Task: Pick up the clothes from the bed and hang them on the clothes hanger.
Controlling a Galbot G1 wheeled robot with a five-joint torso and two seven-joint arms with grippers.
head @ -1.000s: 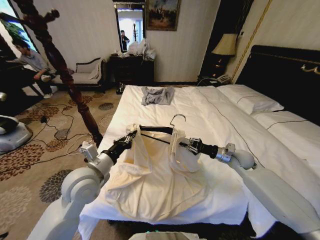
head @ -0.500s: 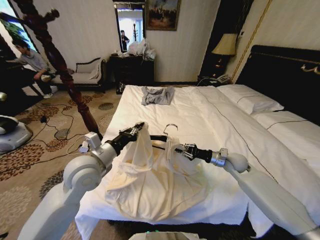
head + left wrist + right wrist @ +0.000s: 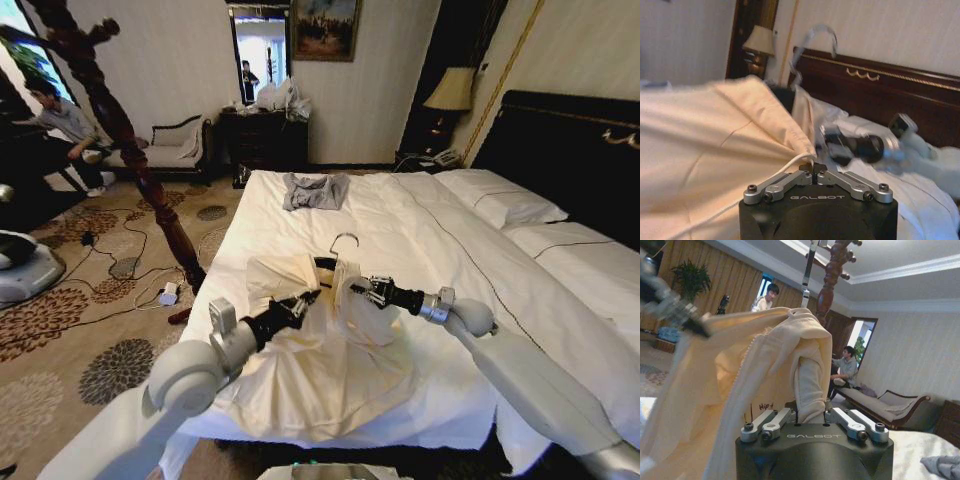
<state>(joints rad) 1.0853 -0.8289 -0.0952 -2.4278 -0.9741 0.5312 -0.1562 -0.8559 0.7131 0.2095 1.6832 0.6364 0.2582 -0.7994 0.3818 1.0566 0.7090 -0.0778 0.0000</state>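
The clothes point(image 3: 300, 360), a pale cream wrinkly garment, lie bunched on the near part of the bed point(image 3: 410, 225), with the upper part lifted. The black clothes hanger point(image 3: 326, 264) sits inside the collar, its silver hook point(image 3: 343, 240) sticking up. My left gripper point(image 3: 301, 299) is shut on a fabric edge point(image 3: 790, 145) just below the hanger's left shoulder. At the garment's right shoulder, my right gripper point(image 3: 360, 289) is shut on a fold of cloth point(image 3: 810, 385). The left wrist view shows the hook point(image 3: 816, 36) and the right gripper point(image 3: 836, 146) close ahead.
A small grey garment point(image 3: 315, 190) lies at the bed's far end. White pillows point(image 3: 500, 200) and a black headboard point(image 3: 570, 150) are on the right. A dark wooden coat stand point(image 3: 120, 130) rises left of the bed, with cables point(image 3: 130, 270) on the carpet.
My left gripper has come down and to the right, closer to the right gripper, bringing fabric with it. The hanger's hook stands a little higher. The right gripper has barely moved.
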